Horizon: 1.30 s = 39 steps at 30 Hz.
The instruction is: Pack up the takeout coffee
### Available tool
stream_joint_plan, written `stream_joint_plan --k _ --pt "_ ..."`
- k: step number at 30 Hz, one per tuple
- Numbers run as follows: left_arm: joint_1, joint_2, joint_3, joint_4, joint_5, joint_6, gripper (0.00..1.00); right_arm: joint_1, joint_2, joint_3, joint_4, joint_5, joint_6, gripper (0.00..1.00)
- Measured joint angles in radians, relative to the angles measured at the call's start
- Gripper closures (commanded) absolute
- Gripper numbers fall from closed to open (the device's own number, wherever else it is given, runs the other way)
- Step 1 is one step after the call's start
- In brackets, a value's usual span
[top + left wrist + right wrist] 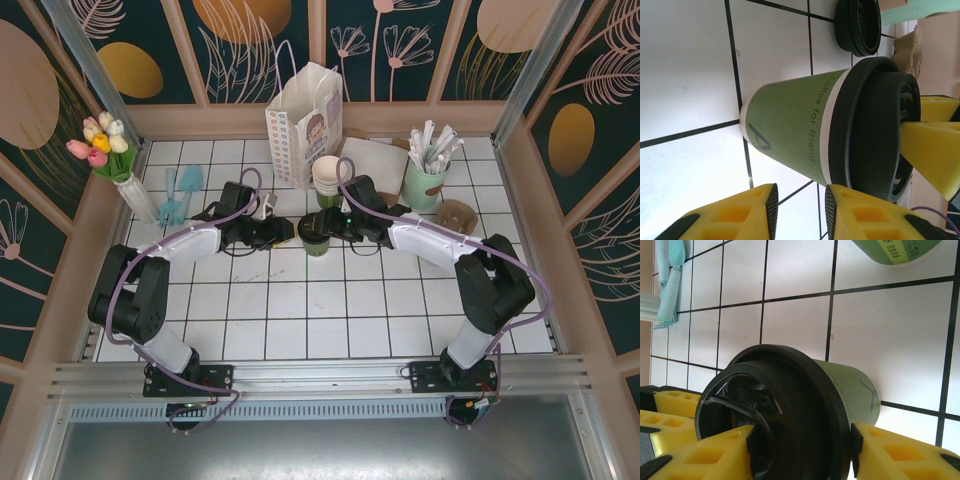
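The takeout coffee (316,243) is a small green paper cup (790,130) with a black lid (805,410), standing on the white tiled table in the middle. My right gripper (801,452) is part open on the lid, one pad on its top and the other against its rim. Those yellow fingers (932,150) also show in the left wrist view. Just left of the cup, my left gripper (799,206) stands open, nothing between its pads and the cup wall beside them. Both grippers (288,232) (337,228) flank the cup. The white paper bag (305,115) stands upright behind it.
A stack of cream cups (327,175) stands behind the coffee, a mint cup of wrapped straws (428,178) to the right, a brown sleeve (458,213) beyond it. A vase of tulips (110,155) and light-blue items (180,190) sit at the left. Black lids (859,25) lie close by.
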Motion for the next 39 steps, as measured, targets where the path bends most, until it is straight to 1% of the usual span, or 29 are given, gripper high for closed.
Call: stream_joint_plan --k 25,33,39 --pt "0.004 0.002 -0.008 0.044 0.024 -0.034 0.65 0.002 0.009 0.005 0.006 0.004 0.000 0.49" --pt "0.006 0.002 -0.010 0.075 0.050 -0.034 0.62 0.005 0.017 0.016 0.005 0.007 -0.001 0.49" --pt "0.006 0.001 -0.012 0.080 0.052 -0.033 0.64 0.010 0.028 0.038 -0.016 0.011 -0.001 0.49"
